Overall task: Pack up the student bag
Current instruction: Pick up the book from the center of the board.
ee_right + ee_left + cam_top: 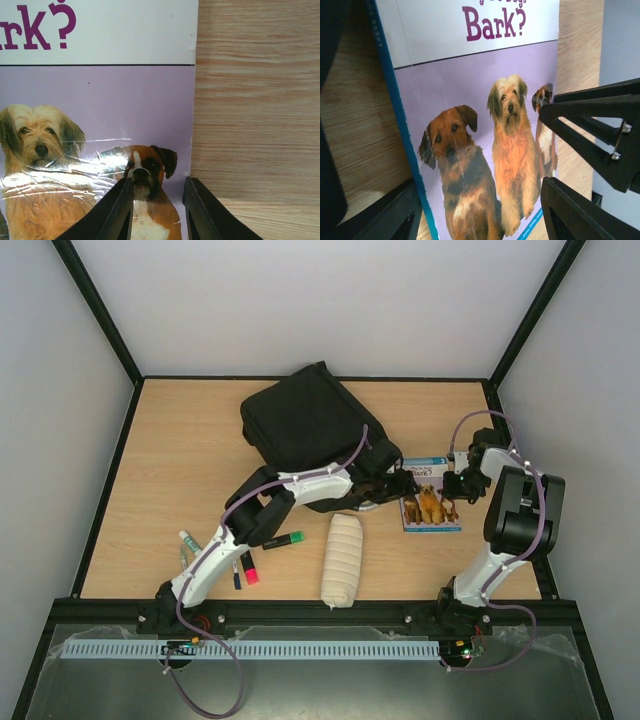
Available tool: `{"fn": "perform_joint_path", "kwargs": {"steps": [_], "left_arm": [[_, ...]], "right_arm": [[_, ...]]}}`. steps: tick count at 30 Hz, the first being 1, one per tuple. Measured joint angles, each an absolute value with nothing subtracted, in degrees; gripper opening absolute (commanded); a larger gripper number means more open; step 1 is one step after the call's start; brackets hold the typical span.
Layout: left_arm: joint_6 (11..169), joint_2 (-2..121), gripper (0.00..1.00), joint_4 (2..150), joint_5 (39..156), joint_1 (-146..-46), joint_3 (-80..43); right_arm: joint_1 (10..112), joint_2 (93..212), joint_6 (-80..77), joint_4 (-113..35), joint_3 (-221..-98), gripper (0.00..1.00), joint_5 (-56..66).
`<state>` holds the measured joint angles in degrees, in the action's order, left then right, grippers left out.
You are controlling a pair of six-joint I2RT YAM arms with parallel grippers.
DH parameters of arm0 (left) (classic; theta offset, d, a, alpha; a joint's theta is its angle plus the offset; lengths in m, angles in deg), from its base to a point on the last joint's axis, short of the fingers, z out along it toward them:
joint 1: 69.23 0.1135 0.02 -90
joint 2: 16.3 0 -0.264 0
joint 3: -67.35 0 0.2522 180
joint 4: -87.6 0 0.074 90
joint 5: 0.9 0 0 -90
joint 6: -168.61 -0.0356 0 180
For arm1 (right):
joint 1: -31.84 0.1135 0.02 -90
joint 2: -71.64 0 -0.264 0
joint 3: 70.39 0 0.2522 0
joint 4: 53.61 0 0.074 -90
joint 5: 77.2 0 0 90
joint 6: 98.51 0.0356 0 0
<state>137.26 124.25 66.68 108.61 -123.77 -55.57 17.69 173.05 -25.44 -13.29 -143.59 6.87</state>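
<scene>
**Taking up the dog book for packing**

The black backpack (305,425) lies just left of the dog book (432,512). The left gripper (388,483) straddles the book's left edge, open. The right gripper (157,184) stands with jaws narrow at the book's right edge; I cannot tell if it grips. It is better to lift that edge slowly.

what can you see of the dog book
The book is a thin paperback lying flat, cover up, on the table beside the bag. Glossy cover: white band with purple lettering ending "Bark?", lilac panel with three dogs, blue border. The right gripper straddles its right edge; the open left gripper straddles its left edge; contact is unclear.
</scene>
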Motion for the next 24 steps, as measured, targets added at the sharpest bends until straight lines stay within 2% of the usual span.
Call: {"fn": "perform_joint_path", "kwargs": {"steps": [4,8,17,24], "left_arm": [[138.66,125.10,0.61,68.91,110.60,-123.42,-55.92],[139.64,125.54,0.52,71.82,111.84,-123.42,-55.16],[140.82,125.48,0.19,76.60,112.00,-123.60,-51.66],[140.52,125.30,0.05,77.45,112.67,-123.60,-51.29]], "right_arm": [[17.56,173.11,-25.44,-13.61,-143.32,0.29,6.62],[17.54,173.00,-25.44,-13.85,-142.84,0.29,6.58],[17.27,172.44,-25.42,-14.73,-141.97,0.30,6.21],[16.88,170.69,-25.39,-16.24,-140.85,0.32,5.49]]}}
